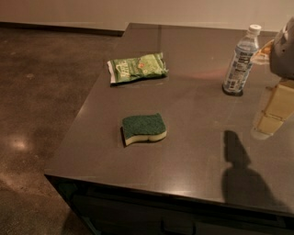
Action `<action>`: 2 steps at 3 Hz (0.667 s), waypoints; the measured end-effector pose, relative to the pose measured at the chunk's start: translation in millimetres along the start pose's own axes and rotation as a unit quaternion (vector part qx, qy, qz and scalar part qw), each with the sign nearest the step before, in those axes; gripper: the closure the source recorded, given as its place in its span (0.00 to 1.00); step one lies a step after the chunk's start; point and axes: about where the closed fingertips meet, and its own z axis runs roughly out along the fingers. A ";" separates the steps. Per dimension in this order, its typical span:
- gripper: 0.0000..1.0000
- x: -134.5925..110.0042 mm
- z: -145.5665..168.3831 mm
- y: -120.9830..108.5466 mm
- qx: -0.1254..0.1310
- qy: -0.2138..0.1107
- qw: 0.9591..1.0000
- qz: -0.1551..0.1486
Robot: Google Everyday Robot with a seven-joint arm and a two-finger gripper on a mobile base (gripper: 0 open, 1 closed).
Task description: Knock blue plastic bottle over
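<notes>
Dark and glossy, the brown counter (197, 114) filled most of what we saw, with a mottled brown floor (41, 92) to its left and a pale wall (138, 9) running along the back.

We found the blue plastic bottle (240, 62) standing upright near the far right of the counter. Its white cap (253, 30) was on top and its blue-and-white label was around its middle. It had not been tipped.

We saw the gripper (273, 108) at the right edge of the view, just to the right of the bottle and a little nearer to us. Its grey body was cut off by the frame, and its pale yellowish lower part hung above the counter. A small pale piece of it reached toward the bottle's shoulder, but we could not say whether the two touched. Whether the tool was set wide or narrow we could not tell, and we saw nothing held in it.

A dark shadow (241, 174) lay on the counter below the gripper, toward the near edge.

We noted a green-topped sponge (143, 128) with a pale underside lying flat near the middle of the counter. A crumpled green packet (138, 68) lay farther back on the left. Both were well apart from the bottle.
</notes>
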 end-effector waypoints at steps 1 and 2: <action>0.00 0.0 0.0 0.0 0.000 0.000 1.000 0.000; 0.00 2.8 4.7 -7.7 -0.001 -0.013 1.000 0.021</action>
